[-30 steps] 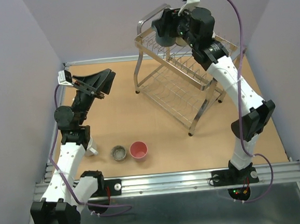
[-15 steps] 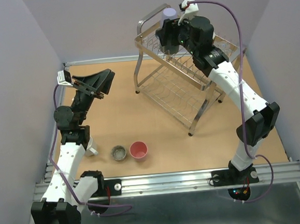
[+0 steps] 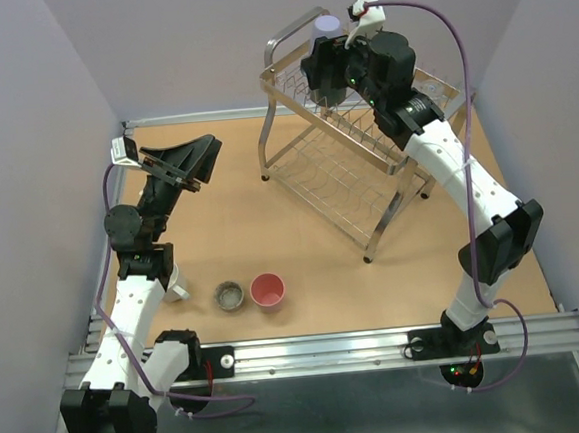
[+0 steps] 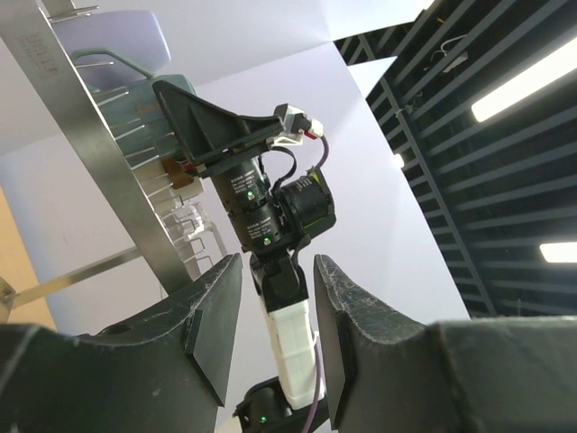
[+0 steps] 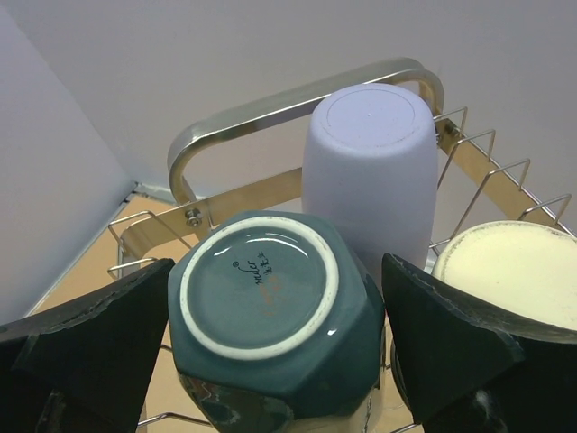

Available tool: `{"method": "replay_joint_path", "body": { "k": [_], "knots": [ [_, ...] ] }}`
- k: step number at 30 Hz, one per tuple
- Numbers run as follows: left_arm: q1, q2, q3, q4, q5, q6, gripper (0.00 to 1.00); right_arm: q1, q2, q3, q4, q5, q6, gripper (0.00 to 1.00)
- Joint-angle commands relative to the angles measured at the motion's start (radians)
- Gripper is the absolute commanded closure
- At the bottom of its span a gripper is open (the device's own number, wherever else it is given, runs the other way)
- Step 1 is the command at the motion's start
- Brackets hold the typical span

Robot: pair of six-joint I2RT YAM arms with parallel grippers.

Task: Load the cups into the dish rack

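Cup (image 5: 261,307) between right tool (image 5: 275,347) fingers

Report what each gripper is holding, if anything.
Right gripper: open around the upturned dark teal cup, holding nothing. Left gripper: open, holding nothing.

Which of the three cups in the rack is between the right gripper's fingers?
The dark teal cup, base up, between the right gripper's open fingers. The lavender cup stands behind it, and the cream cup is off to one side.
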Motion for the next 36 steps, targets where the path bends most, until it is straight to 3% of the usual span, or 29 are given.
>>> {"method": "replay_joint_path", "body": {
  "k": [1,16,19,21,22,23,24,26,28,31,36],
  "knots": [
    [0.010,-0.018,0.007,0.053,0.031,0.023,0.52,-0.002,-0.055,0.039,0.055,-0.021,0.010,0.00],
    [0.023,-0.027,0.046,-0.048,0.054,0.085,0.52,-0.002,-0.109,0.108,0.055,-0.053,0.038,0.00],
    [0.036,-0.025,0.091,-0.155,0.083,0.173,0.53,-0.002,-0.136,0.120,0.055,-0.037,0.027,0.00],
    [0.039,-0.007,0.162,-0.421,0.103,0.300,0.56,-0.002,-0.159,0.128,0.055,-0.007,0.010,0.00],
    [0.024,0.032,0.276,-0.685,0.108,0.515,0.56,-0.002,-0.184,0.130,0.054,0.021,0.007,0.00],
    [0.011,0.059,0.338,-0.817,0.097,0.614,0.56,-0.002,-0.204,0.127,0.055,0.034,0.008,0.00],
    [-0.001,0.085,0.447,-0.943,0.053,0.816,0.56,-0.002,-0.246,0.116,0.055,0.039,0.008,0.00],
    [-0.047,0.142,0.527,-1.232,-0.025,0.958,0.56,-0.002,-0.305,0.062,0.054,0.046,0.028,0.00],
    [-0.082,0.152,0.579,-1.391,-0.132,1.081,0.55,-0.002,-0.399,-0.026,0.052,0.049,0.059,0.00],
    [-0.179,0.166,0.586,-1.511,-0.237,1.146,0.55,-0.002,-0.503,-0.137,0.049,0.062,0.091,0.00],
    [-0.393,0.197,0.486,-1.685,-0.283,1.148,0.55,-0.002,-0.676,-0.326,0.006,0.129,0.142,0.00]
  ]
}}
